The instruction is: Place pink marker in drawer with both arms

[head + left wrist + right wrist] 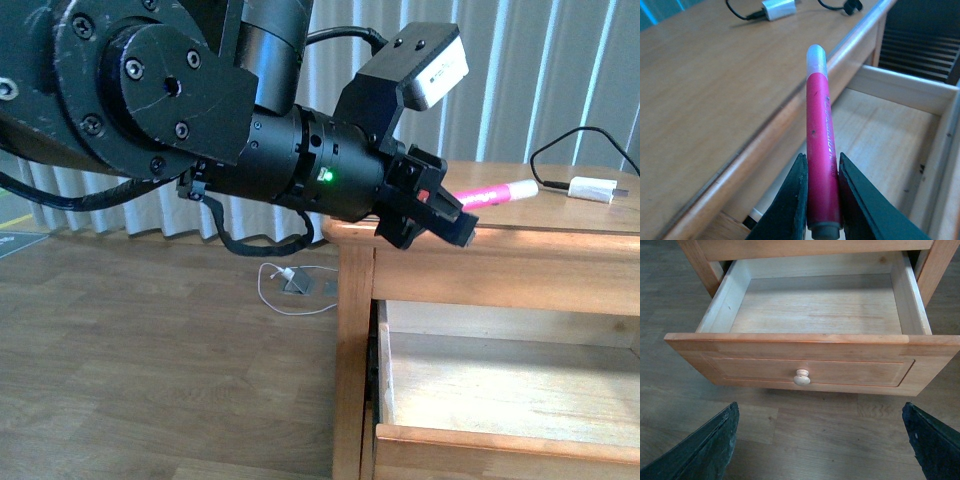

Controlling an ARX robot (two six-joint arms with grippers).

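Observation:
My left gripper [447, 212] is shut on the pink marker [495, 194], holding it by one end so its white tip points out over the tabletop edge. In the left wrist view the pink marker [820, 145] sits pinched between the two black fingers [793, 205], above the front rim of the table and the open drawer [880, 140]. The drawer [500, 385] is pulled out, its pale interior empty. My right gripper [820, 440] is open, in front of the drawer's front panel [815, 367] and its round knob [801, 377], touching nothing.
A white charger plug [592, 189] with a black cable lies on the wooden tabletop [560, 215]. Another white cable and adapter [295, 282] lie on the wood floor beside the table leg. Striped curtains hang behind.

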